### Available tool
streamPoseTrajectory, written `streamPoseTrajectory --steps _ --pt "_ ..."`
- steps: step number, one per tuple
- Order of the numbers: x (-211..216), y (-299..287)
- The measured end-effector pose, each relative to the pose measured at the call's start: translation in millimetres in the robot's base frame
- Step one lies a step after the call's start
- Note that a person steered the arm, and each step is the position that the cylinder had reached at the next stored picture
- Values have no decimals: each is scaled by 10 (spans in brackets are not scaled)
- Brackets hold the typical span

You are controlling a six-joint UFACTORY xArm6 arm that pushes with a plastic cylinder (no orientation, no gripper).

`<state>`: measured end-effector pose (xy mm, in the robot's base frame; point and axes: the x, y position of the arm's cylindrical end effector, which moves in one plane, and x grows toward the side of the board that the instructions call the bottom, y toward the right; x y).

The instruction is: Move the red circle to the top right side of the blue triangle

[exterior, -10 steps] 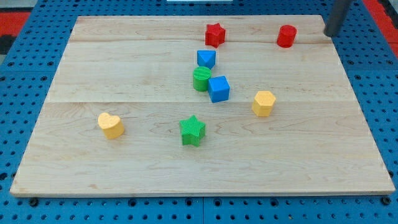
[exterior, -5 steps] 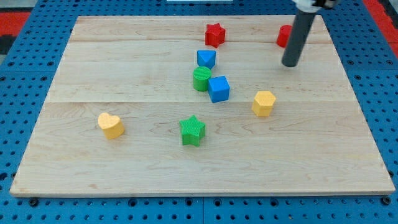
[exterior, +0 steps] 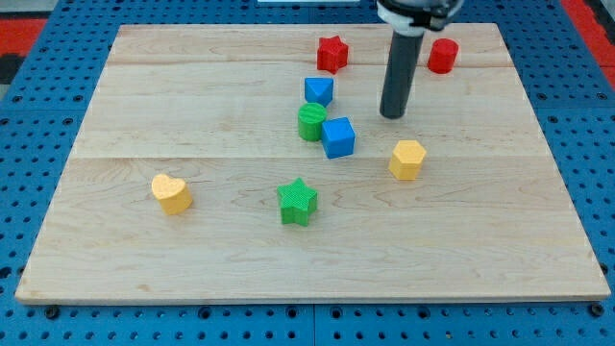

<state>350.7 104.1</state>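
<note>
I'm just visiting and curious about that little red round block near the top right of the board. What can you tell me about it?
The red circle is a short, solid-looking cylinder, glossy like plastic, standing upright on the wooden board near the view's top right. Nothing touches it. My tip rests on the board below and to its left, apart from it. The red star sits further left along the same top strip, and the blue triangle lies lower left.

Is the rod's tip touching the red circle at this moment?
Apart. The camera view shows my tip resting on bare wood well below and left of the red circle, with a plain stretch of board between them.
</note>
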Motion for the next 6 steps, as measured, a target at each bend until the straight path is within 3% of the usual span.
streamPoseTrajectory --steps 1,2,5,6 --pt "-461 48" --pt "-508 24" --pt "-69 291" --pt "-180 911"
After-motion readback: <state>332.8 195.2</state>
